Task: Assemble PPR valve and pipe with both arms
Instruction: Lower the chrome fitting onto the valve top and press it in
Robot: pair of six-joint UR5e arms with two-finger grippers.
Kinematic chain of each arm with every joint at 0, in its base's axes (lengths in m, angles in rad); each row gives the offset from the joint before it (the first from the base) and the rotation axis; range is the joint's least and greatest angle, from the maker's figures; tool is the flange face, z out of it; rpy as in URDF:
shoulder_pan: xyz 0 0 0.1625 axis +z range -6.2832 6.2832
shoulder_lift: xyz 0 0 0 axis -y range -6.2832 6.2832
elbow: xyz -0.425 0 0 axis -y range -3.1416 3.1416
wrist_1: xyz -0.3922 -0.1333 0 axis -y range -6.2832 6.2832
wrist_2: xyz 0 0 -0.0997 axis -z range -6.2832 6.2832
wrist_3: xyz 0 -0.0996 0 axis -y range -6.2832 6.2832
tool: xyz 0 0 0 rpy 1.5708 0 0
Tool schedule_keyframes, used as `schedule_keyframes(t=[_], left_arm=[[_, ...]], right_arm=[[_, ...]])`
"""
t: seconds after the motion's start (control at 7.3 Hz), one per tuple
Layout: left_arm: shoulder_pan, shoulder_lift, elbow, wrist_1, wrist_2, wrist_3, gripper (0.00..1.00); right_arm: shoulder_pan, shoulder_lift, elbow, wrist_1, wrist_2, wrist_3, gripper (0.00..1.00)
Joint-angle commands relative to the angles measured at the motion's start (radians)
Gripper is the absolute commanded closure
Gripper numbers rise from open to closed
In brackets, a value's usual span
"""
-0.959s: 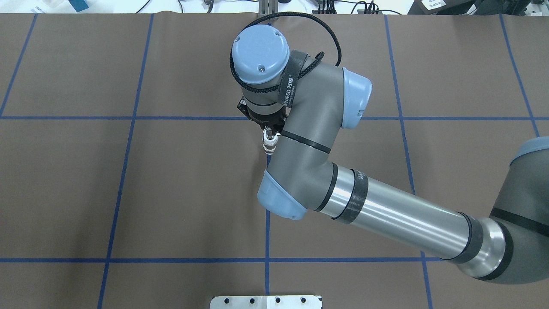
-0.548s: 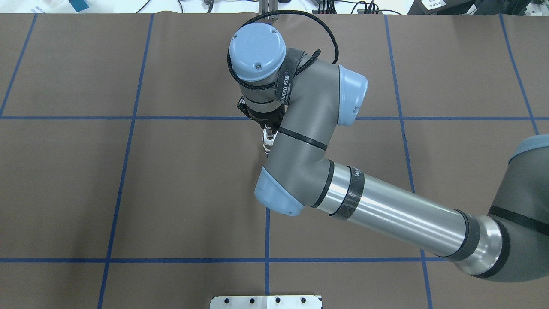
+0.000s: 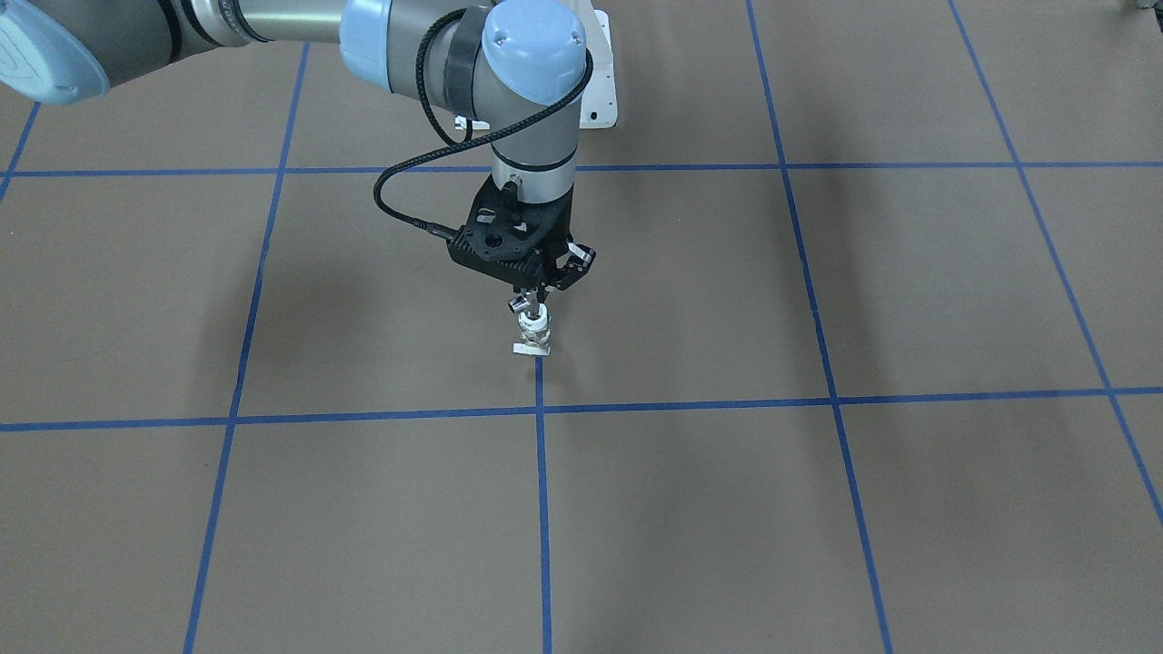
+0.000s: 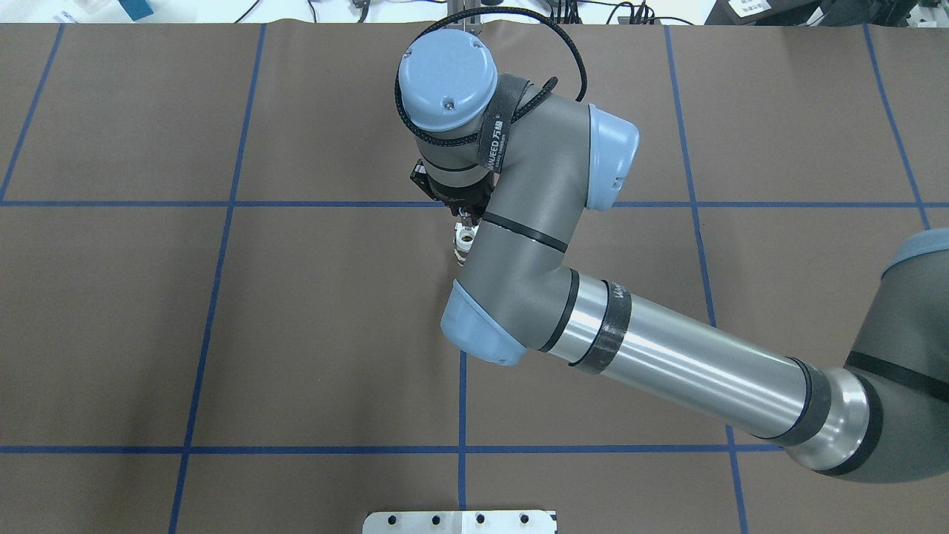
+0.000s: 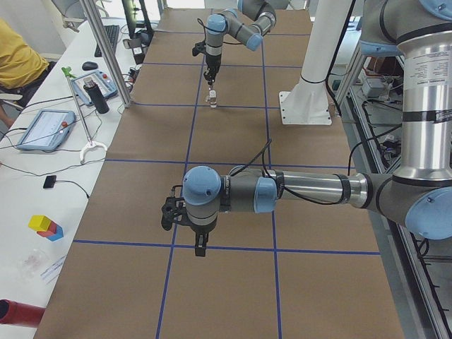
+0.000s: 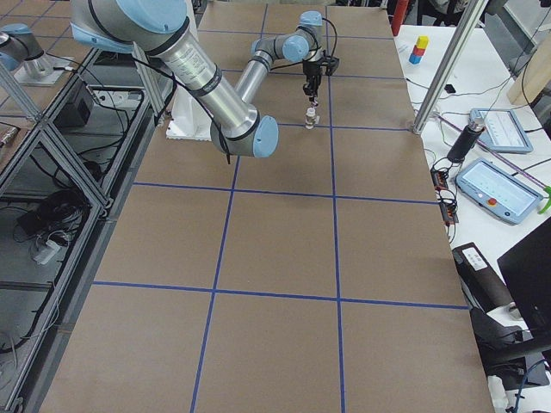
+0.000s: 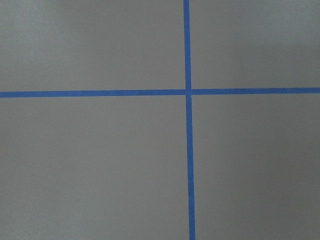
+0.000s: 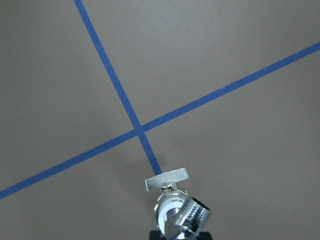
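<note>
- The right gripper [image 3: 536, 292] points straight down, and its black fingers are clamped on the top of the PPR valve [image 3: 533, 329].
- The valve hangs directly below the fingertips. Its white ring [image 3: 534, 318] is nearest the fingers and its flat tab [image 3: 531, 349] is at the far, lower end.
- The right wrist camera shows a threaded chrome round end right by the fingers, with the tab beyond it. I cannot make out the pipe as a separate piece from the valve.
- Under the gripper lies the brown table [image 3: 818, 509]. The tab sits just at the end of a blue tape line [image 3: 541, 472]. Whether it touches the surface cannot be told.
- Compared with a second ago, the overhead view shows the white ring in about the same spot under the fingers.
- The right arm [image 4: 667, 356] has shifted only slightly, though. Its blue wrist cap sits a little farther up that view, and the grey wrist link now covers a little more of the ridged chrome lower part of the valve than before.
- The left gripper [image 5: 200, 245] shows only in the side view from the table's left end. It points down at the end of the left arm [image 5: 304, 187], well apart from the valve, and I cannot tell how its fingers stand.
- Below the left gripper, its wrist camera sees only a tape crossing [image 7: 188, 92] on the table.
</note>
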Motion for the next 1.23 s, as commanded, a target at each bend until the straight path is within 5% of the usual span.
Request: schedule_keyframes(t=[0.0, 1.1], left_arm=[[0.002, -0.001, 0.000, 0.000, 0.000, 0.000, 0.00], [0.002, -0.003, 0.000, 0.000, 0.000, 0.000, 0.00]], right_arm=[[0.001, 0.001, -0.008, 0.002, 0.000, 0.011, 1.00], [-0.010, -0.010, -0.011, 0.037, -0.001, -0.002, 1.00]])
